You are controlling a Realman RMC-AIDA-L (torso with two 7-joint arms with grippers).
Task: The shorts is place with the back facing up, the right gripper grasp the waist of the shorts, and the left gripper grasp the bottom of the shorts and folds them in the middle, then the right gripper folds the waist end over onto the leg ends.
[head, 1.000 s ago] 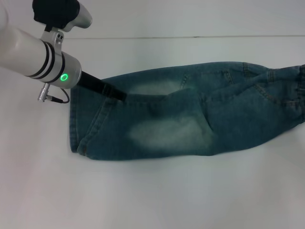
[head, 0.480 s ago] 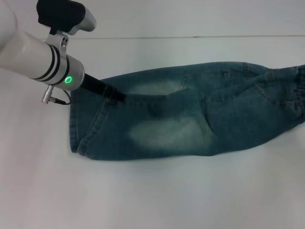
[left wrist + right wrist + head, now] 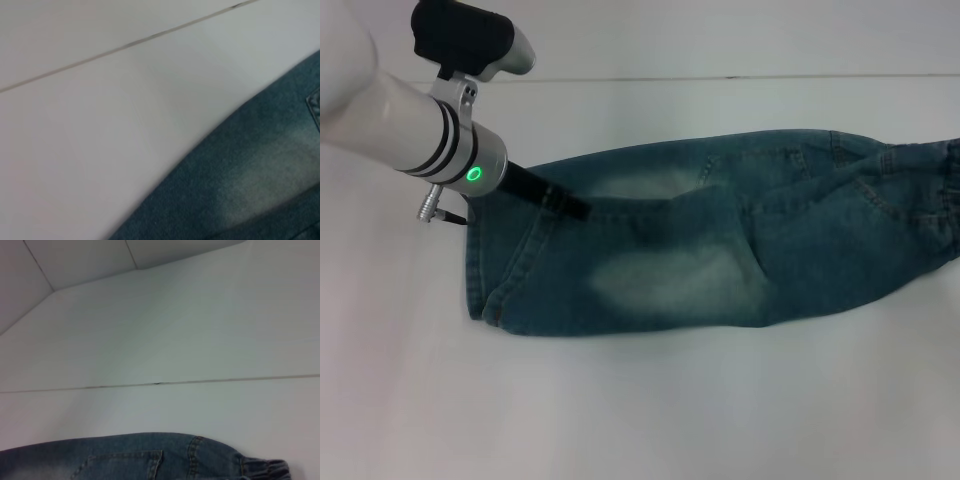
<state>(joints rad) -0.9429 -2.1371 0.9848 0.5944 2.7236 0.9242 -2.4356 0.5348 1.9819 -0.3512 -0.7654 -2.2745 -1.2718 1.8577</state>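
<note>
Head view: I am looking at the shorts (image 3: pixel 720 240) lying folded lengthwise on the white table (image 3: pixel 640 400), stretching across from the left of the picture to its right edge. The gathered waistband (image 3: pixel 948 195) is sitting at the far right, and the leg ends (image 3: pixel 478 260) are lying stacked at the left, flat on the surface. A pale faded patch (image 3: pixel 670 280) is showing on the upper layer of denim.

I am seeing the left gripper (image 3: pixel 570 206) reaching down from the upper left, its black tip resting on the denim near the far edge of the legs, just inside the hems. Its silver wrist with the green ring (image 3: pixel 473 174) is hanging above the table beside the hem corner. I cannot tell whether its fingers are spread or pinching cloth.

The right gripper is not appearing in any view; its wrist camera is showing only the waistband end and bare table.
</note>
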